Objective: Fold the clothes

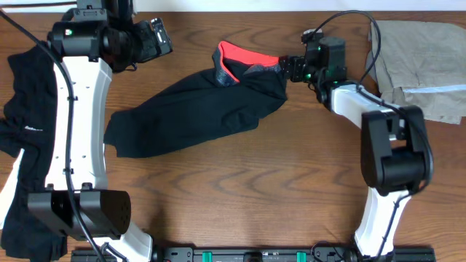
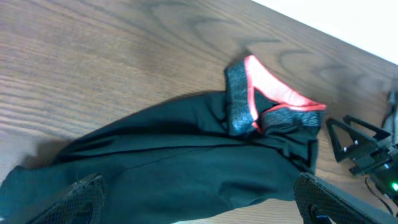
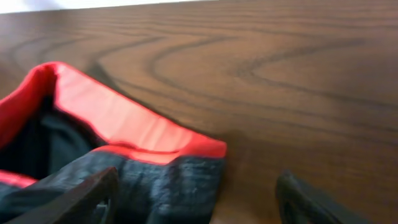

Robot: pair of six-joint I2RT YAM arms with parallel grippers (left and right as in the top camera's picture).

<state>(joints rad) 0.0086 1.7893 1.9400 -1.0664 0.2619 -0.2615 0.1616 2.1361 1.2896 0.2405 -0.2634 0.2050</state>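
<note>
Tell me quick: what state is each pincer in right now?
Left pincer: open, empty.
Right pincer: open, straddling the corner of the waistband, not clamped.

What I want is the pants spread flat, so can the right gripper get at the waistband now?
Probably yes. The right gripper sits right beside the waistband with its jaws open, and in the wrist view the band's corner seems to lie between its fingers. Nothing lies in the way.

No writing can be read. A tiny white mark (image 1: 33,129) on the crumpled black cloth garment (image 1: 28,87), well apart from the left claw (image 1: 164,36), is too small to make out.
</note>
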